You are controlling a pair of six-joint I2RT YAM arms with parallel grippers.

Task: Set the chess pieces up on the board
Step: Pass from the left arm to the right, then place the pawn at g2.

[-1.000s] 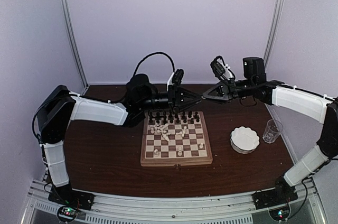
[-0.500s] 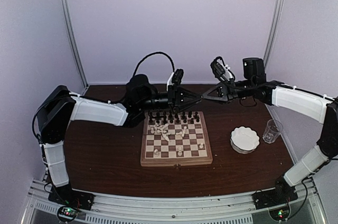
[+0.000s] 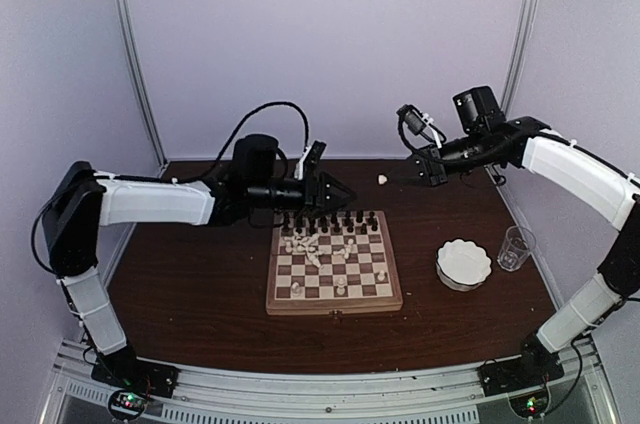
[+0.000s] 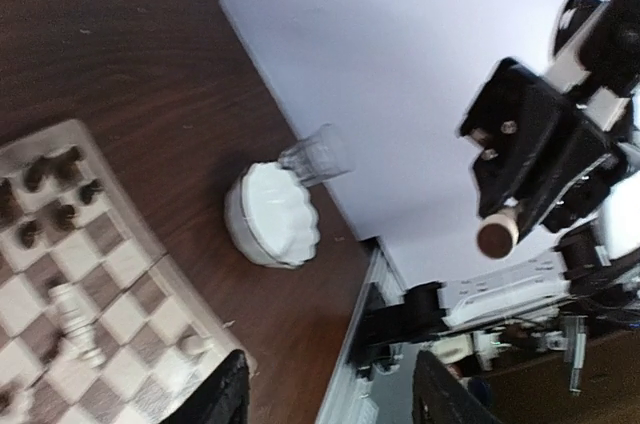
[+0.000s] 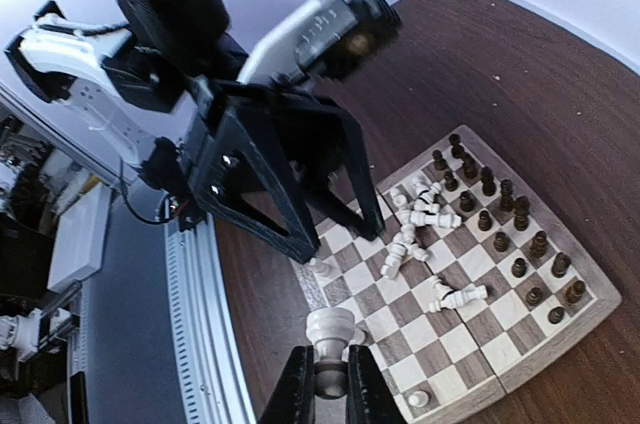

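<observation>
The board (image 3: pixel 335 302) lies mid-table. Dark chess pieces (image 3: pixel 330 219) stand in its far rows. Cream chess pieces (image 3: pixel 312 244) lie toppled in a heap behind a few upright ones. My right gripper (image 5: pixel 330 379) is shut on a cream piece (image 5: pixel 335 329), holding it in the air behind the board's far right corner (image 3: pixel 382 180). My left gripper (image 3: pixel 338 194) hovers over the board's far edge. It is open and holds nothing, with its fingers (image 4: pixel 222 394) spread wide. It points at the right gripper (image 4: pixel 520 194), with a gap between the two.
A white scalloped bowl (image 3: pixel 463 264) and a clear glass (image 3: pixel 515 247) stand right of the board. Both also show in the left wrist view, the bowl (image 4: pixel 272 214) and the glass (image 4: pixel 318 154). Walls enclose the table at the back and sides.
The two grippers met tip to tip; now the left one has opened and drawn back left. The right one has closed on the cream piece and stayed nearly in place.
</observation>
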